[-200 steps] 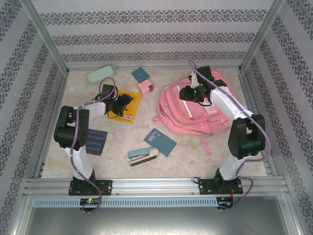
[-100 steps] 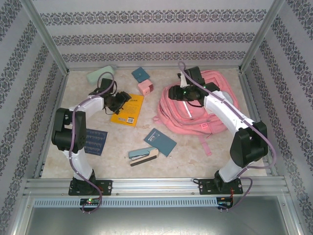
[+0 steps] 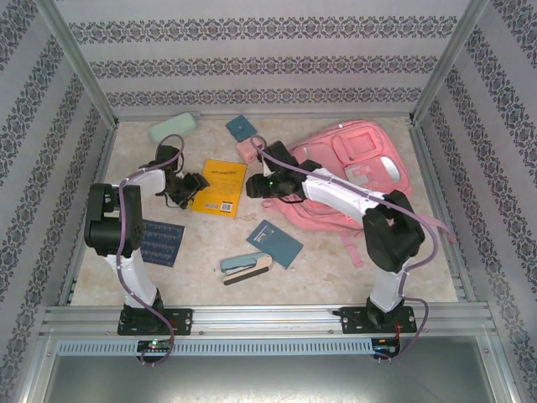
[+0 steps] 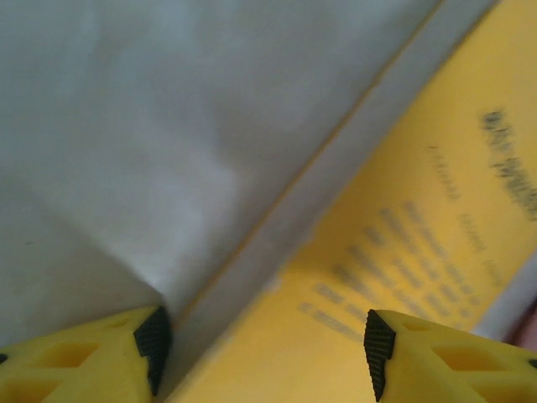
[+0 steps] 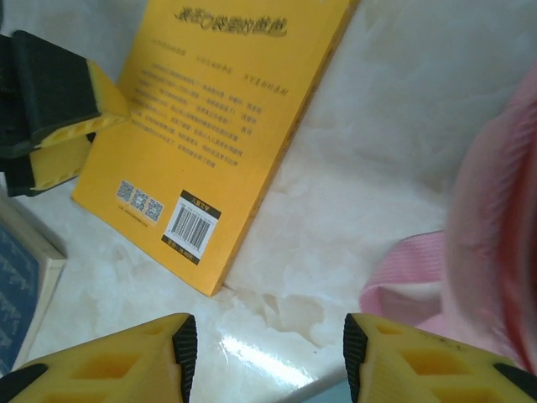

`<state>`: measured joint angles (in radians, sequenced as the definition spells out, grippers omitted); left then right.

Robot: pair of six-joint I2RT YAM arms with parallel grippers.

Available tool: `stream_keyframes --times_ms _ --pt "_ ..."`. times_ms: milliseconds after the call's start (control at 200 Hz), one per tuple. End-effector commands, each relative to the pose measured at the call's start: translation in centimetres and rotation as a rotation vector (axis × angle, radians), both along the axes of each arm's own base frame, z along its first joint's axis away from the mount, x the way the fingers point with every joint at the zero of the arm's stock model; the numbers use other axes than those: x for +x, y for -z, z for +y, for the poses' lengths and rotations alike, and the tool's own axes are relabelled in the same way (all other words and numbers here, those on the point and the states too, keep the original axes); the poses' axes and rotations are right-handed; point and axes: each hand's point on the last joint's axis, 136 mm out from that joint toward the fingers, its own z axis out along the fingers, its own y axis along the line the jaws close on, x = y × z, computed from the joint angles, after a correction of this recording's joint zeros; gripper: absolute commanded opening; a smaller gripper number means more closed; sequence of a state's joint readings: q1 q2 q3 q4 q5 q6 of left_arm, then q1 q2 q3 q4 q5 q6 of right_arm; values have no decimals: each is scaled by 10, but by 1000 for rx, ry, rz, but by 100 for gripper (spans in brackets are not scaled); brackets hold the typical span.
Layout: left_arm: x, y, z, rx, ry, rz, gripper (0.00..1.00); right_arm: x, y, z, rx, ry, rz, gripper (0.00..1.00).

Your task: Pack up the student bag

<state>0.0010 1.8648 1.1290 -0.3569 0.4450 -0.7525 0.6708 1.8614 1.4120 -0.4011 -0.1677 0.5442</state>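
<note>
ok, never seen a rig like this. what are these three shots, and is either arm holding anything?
Two robot arms are bolted at the near edge of the table, each ending in a two-finger gripper. The wide shot is from a fixed camera above and behind them; the two close-ups come from wrist cameras, yellow fingers at the bottom. On the table: a pink backpack, yellow book, stapler, teal notebook, dark blue booklet, mint case. The left gripper is open at the book's edge; the right gripper is open over bare tabletop near the book's corner. Neither holds anything.
</note>
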Motion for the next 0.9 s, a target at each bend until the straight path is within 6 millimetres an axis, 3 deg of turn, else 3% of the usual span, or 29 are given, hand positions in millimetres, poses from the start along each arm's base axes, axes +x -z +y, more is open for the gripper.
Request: stream_keyframes --times_ms 0,175,260,480,590,739,894 --pt "-22 0 -20 -68 1 21 64 14 1 8 18 52 -6 51" --pt "-47 -1 -57 -100 45 33 64 18 22 8 -6 67 28 51" --pt "-54 -4 -64 -88 50 31 64 19 30 8 -19 72 42 51" --pt "-43 -17 -39 60 92 20 62 29 47 6 -27 103 62 51" --pt "-31 -18 -33 104 135 18 53 40 50 7 -35 113 53 51" --pt "-21 -11 -33 123 167 27 50 53 59 10 -44 121 58 52" --pt "-24 3 -31 137 171 60 48 60 69 13 -36 117 82 52"
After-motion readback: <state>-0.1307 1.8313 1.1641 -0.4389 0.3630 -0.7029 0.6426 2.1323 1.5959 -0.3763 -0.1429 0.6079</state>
